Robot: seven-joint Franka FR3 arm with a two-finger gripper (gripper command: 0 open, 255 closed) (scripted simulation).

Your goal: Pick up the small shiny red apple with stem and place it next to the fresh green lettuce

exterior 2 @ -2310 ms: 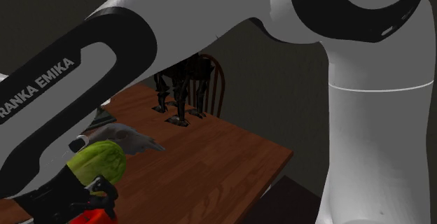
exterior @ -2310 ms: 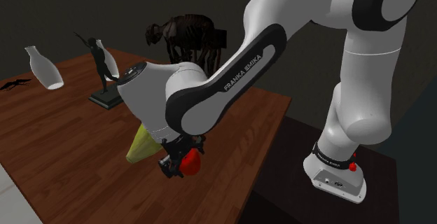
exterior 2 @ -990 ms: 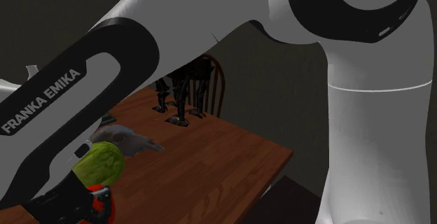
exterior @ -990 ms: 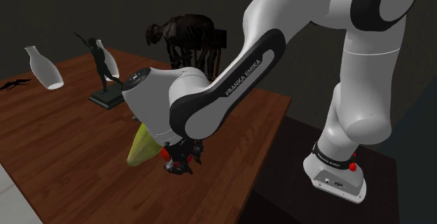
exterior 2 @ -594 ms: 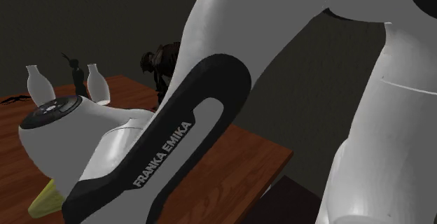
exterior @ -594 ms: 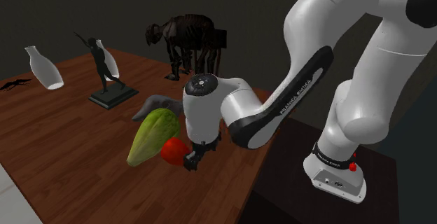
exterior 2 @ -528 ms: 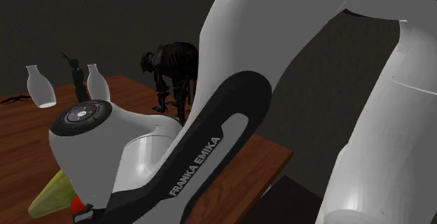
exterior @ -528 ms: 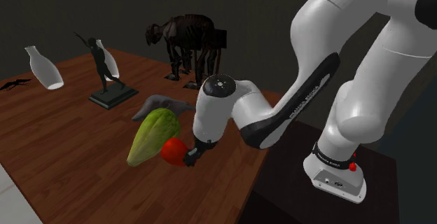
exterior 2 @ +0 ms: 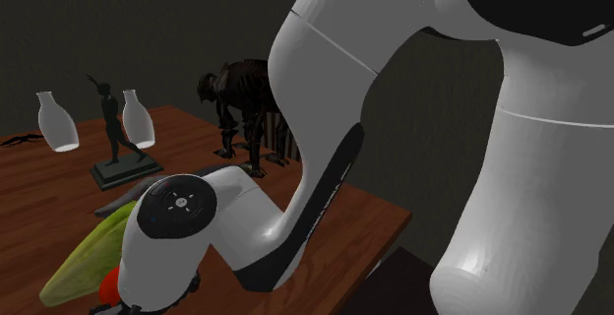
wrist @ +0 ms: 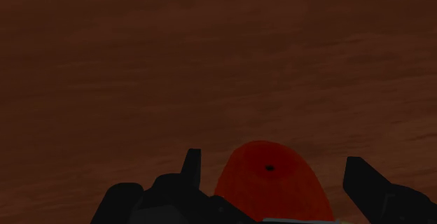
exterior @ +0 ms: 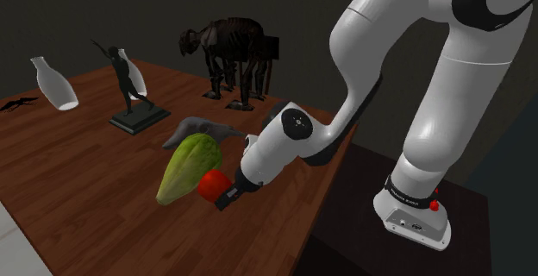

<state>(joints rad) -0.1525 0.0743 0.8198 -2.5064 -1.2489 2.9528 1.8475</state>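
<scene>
Claw (exterior: 227,198) fingers stand apart, low over the wood, and clamp on nothing. In the wrist view the claw (wrist: 272,158) has its left finger (wrist: 190,164) and right finger (wrist: 365,179) on either side of the red apple (wrist: 269,187), with a gap showing on each side, so the fruit is between them but not gripped. A small dark dimple shows on the apple's skin.

From the shoulder view the apple (exterior: 212,184) lies on the surface (exterior: 78,175) just ahead of the claw tips. It sits hard against the lower side of the long green lettuce (exterior: 188,167), on the side nearer the stand. The second exterior view shows a sliver of the apple (exterior 2: 106,285) below the lettuce (exterior 2: 84,259), half hidden by the white arm (exterior 2: 182,234).

That surface is dark reddish-brown wood with plank grain. Farther back on it lie a grey lump (exterior: 207,129), a dark figurine (exterior: 128,89) on a flat base, a white vase (exterior: 53,83) and a dark four-legged animal sculpture (exterior: 226,52). Near the shoulder view's right the arm rises from a dark box stand (exterior: 362,222). Dim grey-green walls (exterior: 78,11) close the room behind.
</scene>
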